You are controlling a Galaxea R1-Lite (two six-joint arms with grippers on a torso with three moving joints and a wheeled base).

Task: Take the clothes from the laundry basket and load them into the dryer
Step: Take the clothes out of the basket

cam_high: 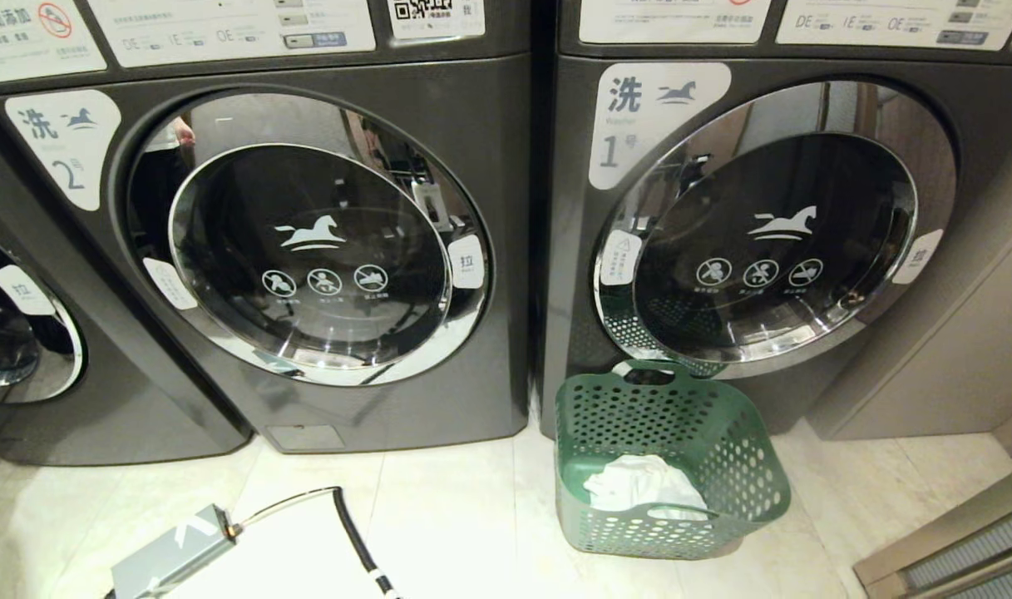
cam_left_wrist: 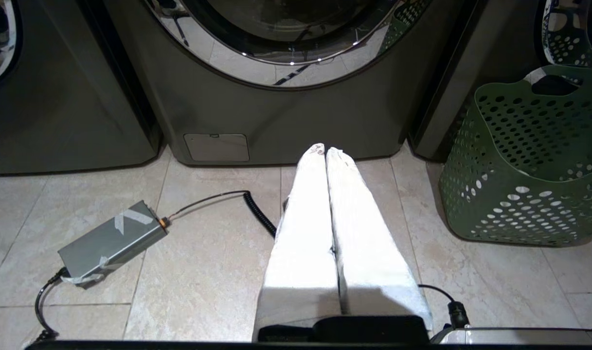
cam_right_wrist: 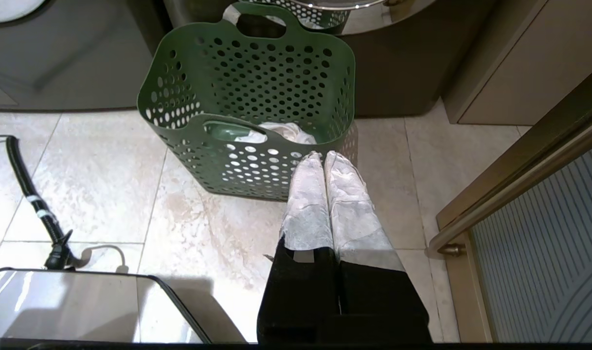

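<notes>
The head view alone took in both closed machine doors, marked 2 (cam_high: pixel 306 258) and 1 (cam_high: pixel 763 241), with the green laundry basket (cam_high: pixel 705 449) on the tiled floor (cam_high: pixel 439 499) below door 1, white clothes (cam_high: pixel 643 487) inside — neither arm appeared there. Each wrist view showed its own gripper clenched and empty: the left gripper (cam_left_wrist: pixel 325 151) low before machine 2, near a grey box (cam_left_wrist: pixel 112 240) with a coiled cable — the right gripper (cam_right_wrist: pixel 323 155) just short of the basket's near wall.

- Left gripper (cam_left_wrist: pixel 326 151), white-wrapped fingers pressed together, hangs over the tiled floor (cam_left_wrist: pixel 213 272).
- Green laundry basket (cam_left_wrist: pixel 524 194) stands beside a dark machine (cam_left_wrist: pixel 296 116).
- Grey box (cam_left_wrist: pixel 112 241) with coiled cable (cam_left_wrist: pixel 257 214) lies nearby.
</notes>
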